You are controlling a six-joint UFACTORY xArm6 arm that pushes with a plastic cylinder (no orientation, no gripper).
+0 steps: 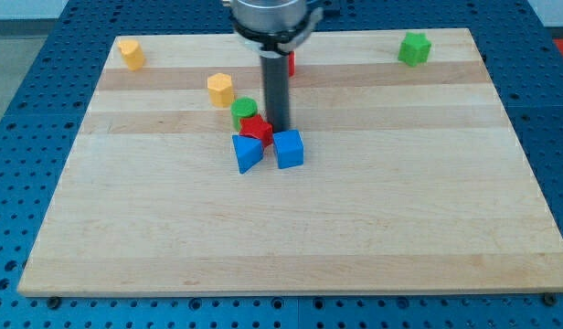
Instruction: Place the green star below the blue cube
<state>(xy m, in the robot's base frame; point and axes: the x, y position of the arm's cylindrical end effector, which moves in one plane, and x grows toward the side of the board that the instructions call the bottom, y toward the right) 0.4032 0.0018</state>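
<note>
The green star (414, 48) lies near the view's top right corner of the wooden board (291, 228). The blue cube (289, 149) sits near the board's middle. My tip (279, 127) stands just above the blue cube, at its top edge, and right of a red block (256, 127). The green star is far to the upper right of both the tip and the blue cube.
A blue triangular block (247, 153) lies left of the blue cube. A green cylinder (244, 111) sits above the red block. A yellow hexagonal block (220, 90) and another yellow block (130, 52) lie toward the top left. A red block (290, 62) is partly hidden behind the rod.
</note>
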